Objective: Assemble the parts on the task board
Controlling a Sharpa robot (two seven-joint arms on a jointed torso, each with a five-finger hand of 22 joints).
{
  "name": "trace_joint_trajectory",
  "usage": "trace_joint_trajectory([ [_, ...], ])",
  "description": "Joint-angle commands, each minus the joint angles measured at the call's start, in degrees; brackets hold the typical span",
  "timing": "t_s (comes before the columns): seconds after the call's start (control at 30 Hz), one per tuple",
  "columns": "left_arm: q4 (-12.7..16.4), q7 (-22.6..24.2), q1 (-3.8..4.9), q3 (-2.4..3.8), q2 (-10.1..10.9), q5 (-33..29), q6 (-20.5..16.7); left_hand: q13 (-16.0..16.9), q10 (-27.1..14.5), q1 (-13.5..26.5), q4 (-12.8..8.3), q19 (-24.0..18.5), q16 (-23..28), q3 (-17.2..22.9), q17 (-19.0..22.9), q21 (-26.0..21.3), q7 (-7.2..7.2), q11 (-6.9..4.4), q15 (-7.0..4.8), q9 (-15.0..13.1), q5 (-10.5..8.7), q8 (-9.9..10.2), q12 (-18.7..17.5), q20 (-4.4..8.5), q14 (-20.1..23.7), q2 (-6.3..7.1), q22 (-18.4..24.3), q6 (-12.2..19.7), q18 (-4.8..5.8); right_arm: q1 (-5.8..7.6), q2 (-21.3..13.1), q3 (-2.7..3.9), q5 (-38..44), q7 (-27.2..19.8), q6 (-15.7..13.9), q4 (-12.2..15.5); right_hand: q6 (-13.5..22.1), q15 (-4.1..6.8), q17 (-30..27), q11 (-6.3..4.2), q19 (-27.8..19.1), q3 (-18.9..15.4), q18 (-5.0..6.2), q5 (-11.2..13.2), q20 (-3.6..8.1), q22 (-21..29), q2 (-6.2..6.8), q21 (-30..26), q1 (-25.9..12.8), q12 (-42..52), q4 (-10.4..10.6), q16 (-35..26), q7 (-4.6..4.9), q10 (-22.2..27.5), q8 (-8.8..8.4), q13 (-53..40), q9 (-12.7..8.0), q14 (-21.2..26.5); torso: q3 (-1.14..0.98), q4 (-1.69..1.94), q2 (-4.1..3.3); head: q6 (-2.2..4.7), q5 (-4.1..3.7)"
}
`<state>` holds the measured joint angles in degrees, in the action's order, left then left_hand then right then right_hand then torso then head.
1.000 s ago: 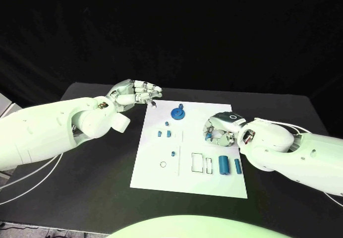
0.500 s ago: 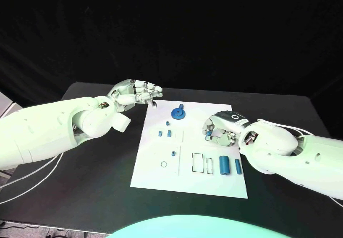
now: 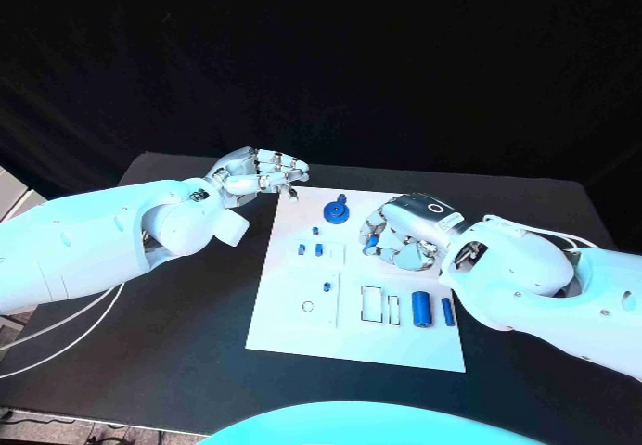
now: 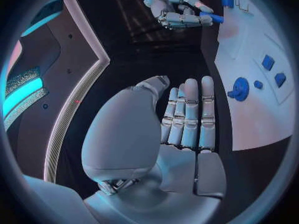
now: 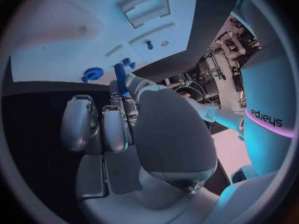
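The white task board (image 3: 351, 334) lies in the middle of the black table. My right hand (image 3: 403, 236) hovers over the board's right side and pinches a blue peg (image 5: 120, 78) between thumb and fingers; the peg (image 4: 212, 17) sticks out of that right hand (image 4: 179, 11) in the left wrist view too. A blue gear-like part (image 3: 335, 213) stands near the board's far edge. Small blue pieces (image 3: 311, 248) sit beside it, and two blue cylinders (image 3: 420, 309) lie at the near right. My left hand (image 3: 257, 172) hangs off the board's far left corner, holding nothing, fingers (image 4: 190, 117) side by side.
Two rectangular slots (image 3: 371, 303) and a small ring hole (image 3: 306, 306) mark the board's near half. Bare black table (image 3: 174, 334) surrounds the board on every side. White cables (image 3: 54, 343) trail off the left arm at the table's left edge.
My right hand has moved a little toward the board's far middle, still holding the blue peg. The left hand has barely moved.
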<state>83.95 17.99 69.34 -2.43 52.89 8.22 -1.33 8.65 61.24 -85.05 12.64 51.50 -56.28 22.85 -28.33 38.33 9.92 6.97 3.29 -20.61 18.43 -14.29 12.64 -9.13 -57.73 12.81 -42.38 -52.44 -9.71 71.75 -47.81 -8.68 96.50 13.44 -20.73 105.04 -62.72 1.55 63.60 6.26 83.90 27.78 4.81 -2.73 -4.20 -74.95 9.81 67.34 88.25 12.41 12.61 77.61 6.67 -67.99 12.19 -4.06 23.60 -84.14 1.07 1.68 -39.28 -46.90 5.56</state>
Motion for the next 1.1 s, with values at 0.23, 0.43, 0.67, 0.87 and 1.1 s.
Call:
trace_joint_trajectory([
  [0.23, -0.03, 0.34, 0.01, 0.04, -0.69, -0.30, 1.24, -0.06, -0.18, -0.28, -0.16, -0.43, -0.28, 0.01, -0.09, 0.39, 0.34, 0.09, -0.01, 0.09, -0.15, 0.29, -0.39, 0.07, 0.28, -0.31, -0.05, -0.11, -0.55, -2.63, 7.03, -0.02, 0.18, -2.35, -0.99, 0.34, 0.03, 0.35, -0.13, -3.66, 0.23, 3.43, -0.82, -0.12, 0.34, -7.36, -0.23, -0.06, 0.94, -0.19, -3.67, 0.17, 0.26, -4.13, 0.26, -2.49, 0.20, -0.93, 0.03, 0.16, -0.04, -0.24, 0.81],
  [0.43, 0.03, 0.33, 0.01, 0.04, -0.92, -0.30, 1.29, -0.07, -0.17, -0.35, -0.19, -0.48, -0.31, 0.02, -0.14, 0.45, 0.32, 0.08, -0.02, 0.09, -0.17, 0.31, -0.44, 0.06, 0.31, -0.37, -0.14, -0.13, -0.56, -4.90, 11.06, -0.42, 0.84, -3.38, -0.83, -1.71, 0.07, 0.32, -0.15, -3.62, 0.22, 3.68, -0.82, -0.14, 0.34, -7.38, -0.20, -0.10, 0.87, -0.29, -3.90, 0.16, 0.31, -4.12, 0.26, -2.54, 0.24, -0.93, 0.13, 0.13, -0.11, -0.43, 1.31],
  [0.67, 0.25, 0.27, 0.01, 0.04, -0.95, -0.30, 1.30, -0.07, -0.17, -0.35, -0.19, -0.48, -0.31, 0.02, -0.14, 0.45, 0.32, 0.08, -0.02, 0.09, -0.17, 0.31, -0.44, 0.06, 0.31, -0.37, -0.14, -0.13, -0.56, -7.52, 13.52, -1.01, 1.17, -3.98, -0.24, -5.25, 0.08, 0.31, -0.24, -3.60, 0.18, 3.75, -0.79, -0.14, 0.34, -7.34, -0.19, -0.25, 0.85, -0.32, -3.96, 0.11, 0.33, -4.11, 0.26, -2.56, 0.26, -0.91, 0.08, 0.07, -0.12, -0.86, 2.08],
  [0.87, 0.34, 0.24, 0.01, 0.04, -0.89, -0.30, 1.29, -0.07, -0.17, -0.35, -0.19, -0.48, -0.31, 0.02, -0.14, 0.45, 0.32, 0.08, -0.02, 0.09, -0.17, 0.31, -0.44, 0.06, 0.31, -0.37, -0.14, -0.13, -0.56, -9.05, 14.40, -1.22, 1.64, -4.11, 0.15, -6.77, 0.09, 0.29, -0.19, -3.57, 0.14, 3.89, -0.77, -0.15, 0.33, -7.30, -0.18, -0.40, 0.79, -0.37, -4.09, 0.13, 0.36, -4.10, 0.26, -2.60, 0.28, -0.92, -0.05, 0.05, -0.13, -1.19, 2.34],
  [1.1, 0.35, 0.21, 0.02, 0.04, -0.92, -0.30, 1.32, -0.07, -0.15, -0.44, -0.25, -0.52, -0.33, 0.02, -0.17, 0.50, 0.31, 0.07, -0.03, 0.09, -0.18, 0.31, -0.48, 0.06, 0.34, -0.38, -0.22, -0.17, -0.57, -9.46, 14.64, -1.27, 2.05, -3.87, 0.71, -7.17, 0.09, 0.29, -0.19, -3.57, 0.14, 3.89, -0.77, -0.15, 0.33, -7.30, -0.18, -0.40, 0.79, -0.37, -4.09, 0.13, 0.36, -4.10, 0.26, -2.60, 0.28, -0.92, -0.03, -0.02, -0.13, -1.50, 2.46],
])
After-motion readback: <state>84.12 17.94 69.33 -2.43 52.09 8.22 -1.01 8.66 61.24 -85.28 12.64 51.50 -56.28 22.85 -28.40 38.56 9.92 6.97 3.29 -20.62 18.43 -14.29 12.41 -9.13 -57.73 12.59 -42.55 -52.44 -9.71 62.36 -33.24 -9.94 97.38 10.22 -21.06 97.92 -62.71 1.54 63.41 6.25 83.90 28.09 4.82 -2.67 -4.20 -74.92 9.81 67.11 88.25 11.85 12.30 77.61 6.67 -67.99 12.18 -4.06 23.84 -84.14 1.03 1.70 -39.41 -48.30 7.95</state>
